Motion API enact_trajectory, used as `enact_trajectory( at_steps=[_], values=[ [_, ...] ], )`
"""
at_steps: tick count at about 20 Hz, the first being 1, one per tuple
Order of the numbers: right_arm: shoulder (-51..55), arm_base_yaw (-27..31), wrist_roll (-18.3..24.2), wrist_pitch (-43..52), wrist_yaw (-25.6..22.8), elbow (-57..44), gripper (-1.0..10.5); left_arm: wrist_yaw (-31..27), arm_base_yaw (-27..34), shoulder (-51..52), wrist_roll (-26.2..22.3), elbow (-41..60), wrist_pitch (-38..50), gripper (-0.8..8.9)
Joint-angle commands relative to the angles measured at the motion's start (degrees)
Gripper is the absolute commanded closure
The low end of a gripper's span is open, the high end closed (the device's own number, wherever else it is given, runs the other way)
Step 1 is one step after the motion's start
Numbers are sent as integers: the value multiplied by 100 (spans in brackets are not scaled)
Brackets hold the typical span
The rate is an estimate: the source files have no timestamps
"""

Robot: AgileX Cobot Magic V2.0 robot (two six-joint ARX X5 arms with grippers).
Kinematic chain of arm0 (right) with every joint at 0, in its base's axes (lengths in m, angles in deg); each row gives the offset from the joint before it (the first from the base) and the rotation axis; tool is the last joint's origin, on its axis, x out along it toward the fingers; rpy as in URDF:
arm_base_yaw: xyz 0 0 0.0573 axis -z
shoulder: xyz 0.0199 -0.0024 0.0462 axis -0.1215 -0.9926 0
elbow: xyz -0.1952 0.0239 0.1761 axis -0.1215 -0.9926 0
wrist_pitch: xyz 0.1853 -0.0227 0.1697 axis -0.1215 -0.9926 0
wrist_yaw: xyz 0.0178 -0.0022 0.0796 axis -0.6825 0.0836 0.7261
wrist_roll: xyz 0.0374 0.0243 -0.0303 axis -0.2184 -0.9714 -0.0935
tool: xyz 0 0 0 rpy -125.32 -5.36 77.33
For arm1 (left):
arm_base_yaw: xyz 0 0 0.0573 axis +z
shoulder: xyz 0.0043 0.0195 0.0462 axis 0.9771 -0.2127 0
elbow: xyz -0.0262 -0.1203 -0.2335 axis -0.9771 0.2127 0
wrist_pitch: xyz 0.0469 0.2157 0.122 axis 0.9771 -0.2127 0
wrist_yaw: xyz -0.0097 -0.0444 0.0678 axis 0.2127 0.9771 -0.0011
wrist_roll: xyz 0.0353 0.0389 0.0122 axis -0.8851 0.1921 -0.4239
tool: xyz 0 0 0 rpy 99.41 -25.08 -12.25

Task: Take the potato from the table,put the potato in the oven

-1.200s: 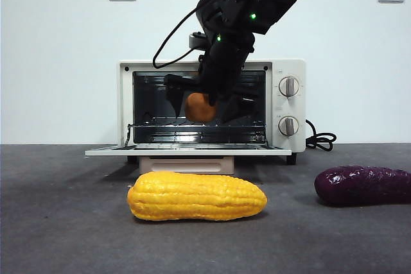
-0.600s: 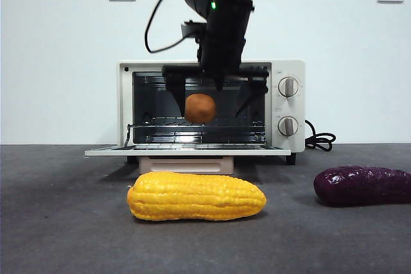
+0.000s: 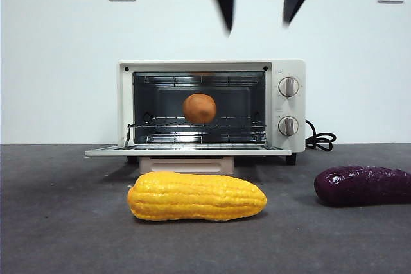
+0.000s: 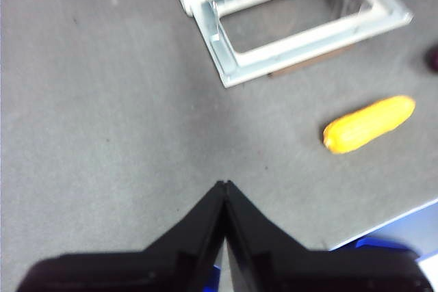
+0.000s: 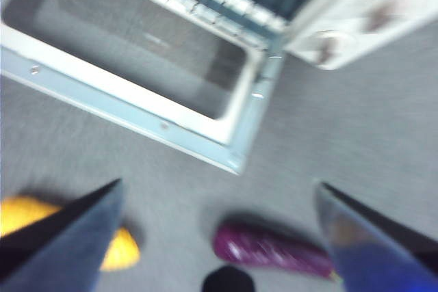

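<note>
Right hand [image 3: 257, 20] wide open, empty, above oven [image 3: 289, 104]

Both grippers, left gripper [image 4: 224, 189] and right gripper [image 5: 219, 193], carry black, tapering, pointed jaws.

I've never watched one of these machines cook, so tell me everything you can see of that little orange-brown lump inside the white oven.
The small rounded orange-brown potato has smooth, matte skin, darker toward its edges. It rests on the wire rack inside the cream-white boxy toaster oven, near the middle of the chamber, behind the door that lies folded down. Nothing grips it: the open right gripper hangs above the oven, apart from it.
</note>
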Motion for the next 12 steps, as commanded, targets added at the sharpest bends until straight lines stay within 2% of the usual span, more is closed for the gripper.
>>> enact_trajectory(
  at_steps=[1, 4, 7, 8, 10, 11, 12],
  values=[
    [785, -205, -68, -396, -426, 15, 542, -94, -2, -365, -175, 22, 15, 819],
    [1860, -422, -232, -957, -905, 15, 542, -306, 57, -907, -170, 22, 17, 819],
    [2881, -439, -260, -1023, -763, 11, 544, -149, 59, -1283, -170, 22, 74, 819],
    [3154, -439, -260, -1025, -745, 11, 579, -118, 66, -1357, -170, 22, 210, 819],
    [3663, -439, -201, -1025, -647, 11, 767, -92, 179, -1416, -157, 22, 531, 820],
    [3880, -439, -144, -1027, -501, 11, 903, 61, 310, -1460, -116, 22, 577, 820],
    [4100, -439, -144, -1027, -334, 11, 960, 343, 501, -1567, -105, 26, 540, 820]
  ],
)
